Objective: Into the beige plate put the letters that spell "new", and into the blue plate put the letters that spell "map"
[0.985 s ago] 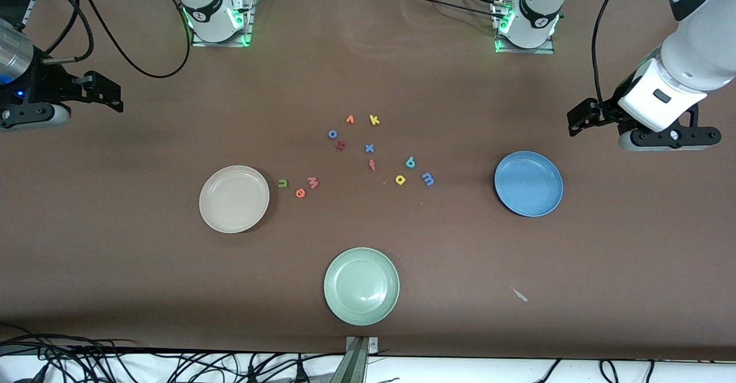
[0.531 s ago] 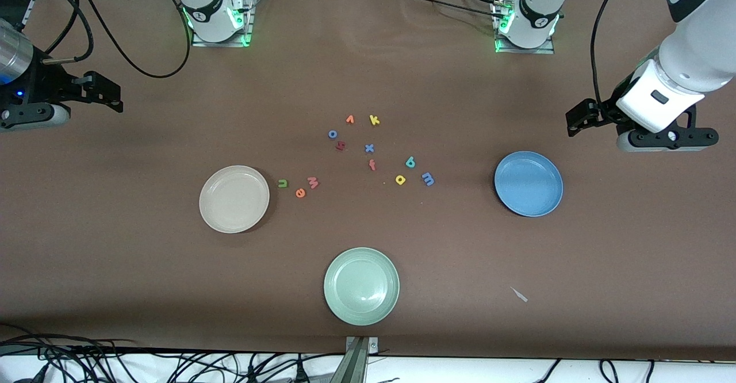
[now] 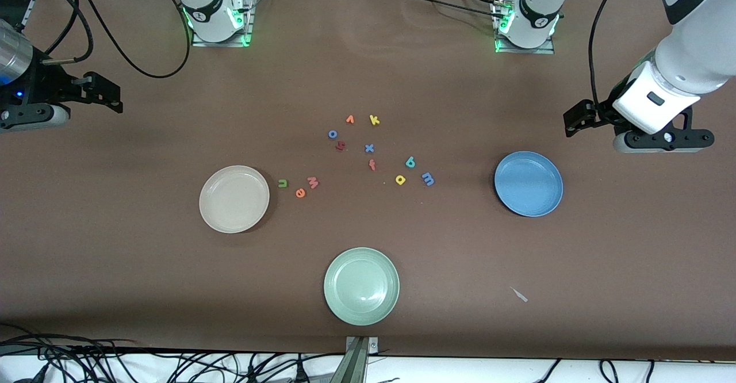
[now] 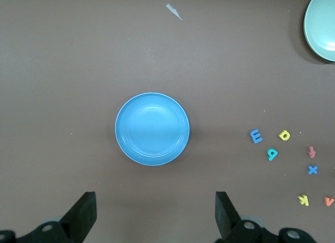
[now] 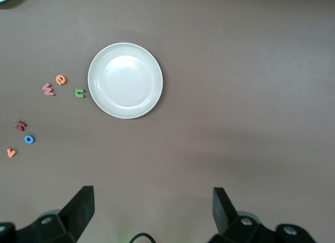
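The beige plate (image 3: 234, 199) (image 5: 125, 80) is empty; beside it on the table lie the green n (image 3: 282, 183) (image 5: 79, 92), orange e (image 3: 300, 192) and pinkish w (image 3: 313, 183). The blue plate (image 3: 528, 183) (image 4: 152, 129) is empty too. The blue m (image 3: 428, 179) (image 4: 256, 136), yellow a (image 3: 400, 180) and teal p (image 3: 410, 162) lie together toward the table's middle from it. My left gripper (image 3: 661, 140) (image 4: 155, 211) hangs open over bare table at the left arm's end. At the right arm's end my right gripper (image 3: 29, 115) (image 5: 152, 206) hangs open, holding nothing.
A pale green plate (image 3: 361, 286) sits nearest the front camera. Other loose letters lie mid-table: orange v (image 3: 349, 119), yellow k (image 3: 374, 120), blue o (image 3: 332, 134), blue x (image 3: 369, 148), and two dark red ones (image 3: 340, 146). A paper scrap (image 3: 519, 294) lies near the front edge.
My left gripper has drifted slightly toward the table's middle. The right arm, plates and letters have not moved.
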Motion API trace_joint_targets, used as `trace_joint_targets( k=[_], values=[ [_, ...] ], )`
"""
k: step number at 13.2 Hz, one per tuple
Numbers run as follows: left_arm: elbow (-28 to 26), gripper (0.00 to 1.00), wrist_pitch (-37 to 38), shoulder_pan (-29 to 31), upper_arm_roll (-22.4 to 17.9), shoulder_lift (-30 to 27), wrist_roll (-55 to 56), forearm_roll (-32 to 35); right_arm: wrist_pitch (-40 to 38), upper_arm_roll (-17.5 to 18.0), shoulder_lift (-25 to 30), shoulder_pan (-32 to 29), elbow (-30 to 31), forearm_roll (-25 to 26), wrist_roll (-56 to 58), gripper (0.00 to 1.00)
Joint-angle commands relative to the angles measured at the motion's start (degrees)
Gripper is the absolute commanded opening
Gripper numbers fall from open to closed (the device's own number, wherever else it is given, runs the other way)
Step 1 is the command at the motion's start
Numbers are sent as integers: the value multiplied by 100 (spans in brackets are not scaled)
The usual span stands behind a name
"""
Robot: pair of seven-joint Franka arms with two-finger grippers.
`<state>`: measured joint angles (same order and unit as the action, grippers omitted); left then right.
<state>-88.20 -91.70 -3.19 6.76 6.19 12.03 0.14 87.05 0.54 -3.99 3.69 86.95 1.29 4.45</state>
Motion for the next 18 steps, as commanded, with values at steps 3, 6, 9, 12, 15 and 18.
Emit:
trace_joint_targets(
  k=[3, 6, 9, 12, 15, 18],
  values=[
    [75, 100, 38, -42, 18, 32, -69, 171, -4, 25, -40, -52, -91, 20, -14, 100],
    [75, 100, 38, 2, 18, 32, -78, 154, 48, 17, -66, -61, -100, 29, -14, 100],
    [84, 100, 38, 2, 18, 40, -87, 171, 189, 17, -75, -52, -100, 38, -58, 100],
    [66, 100, 65, -59, 27, 58, -69, 153, 216, 17, -75, -96, -100, 38, -67, 100],
    [49, 100, 74, -269, 62, 198, -69, 136, 216, 17, -75, -96, -100, 38, -67, 100],
    [84, 100, 30, -656, 124, 680, -78, 127, 216, 17, -110, -228, -100, -41, -49, 100]
  ],
)
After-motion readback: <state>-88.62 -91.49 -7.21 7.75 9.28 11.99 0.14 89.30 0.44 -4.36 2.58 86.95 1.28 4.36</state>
